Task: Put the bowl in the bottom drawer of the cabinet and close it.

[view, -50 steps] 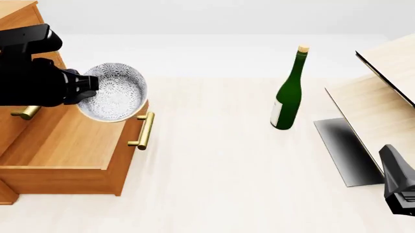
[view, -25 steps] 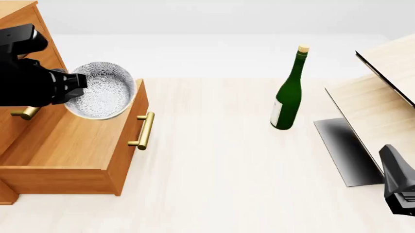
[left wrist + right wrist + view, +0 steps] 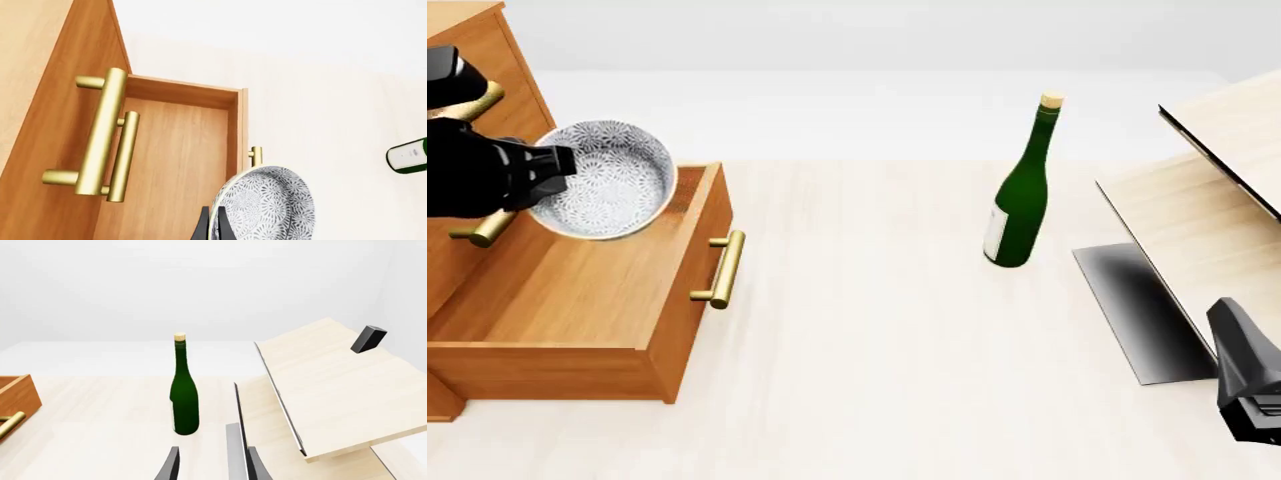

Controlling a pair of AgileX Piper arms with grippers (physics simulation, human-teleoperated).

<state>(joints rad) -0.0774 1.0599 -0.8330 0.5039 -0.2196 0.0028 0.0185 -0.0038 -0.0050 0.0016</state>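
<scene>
A: In the front view, where is the bowl [image 3: 601, 180]?

B: Held in the air by the left claw [image 3: 545, 172], which is clenched on its rim. It is tipped on edge, its speckled inside facing the camera, above the open bottom drawer [image 3: 574, 295] of the cabinet [image 3: 467, 60].

A: And the right claw [image 3: 1248, 385]?

B: Low at the right edge, well apart, beside a pale wood structure [image 3: 1208, 200]. A green glass bottle [image 3: 1021, 190] stands upright on the table [image 3: 894, 330].

A: The left wrist view?

B: The bowl [image 3: 267, 205] sits at the claw's dark fingertips [image 3: 207, 227], over the drawer's smooth orange-brown floor [image 3: 180, 165]. Cylindrical brass handles [image 3: 100, 132] cross the fronts above.

A: The right wrist view?

B: The right claw [image 3: 210, 465] is released, fingers apart, holding nothing; the bottle [image 3: 184, 390] stands ahead.
</scene>
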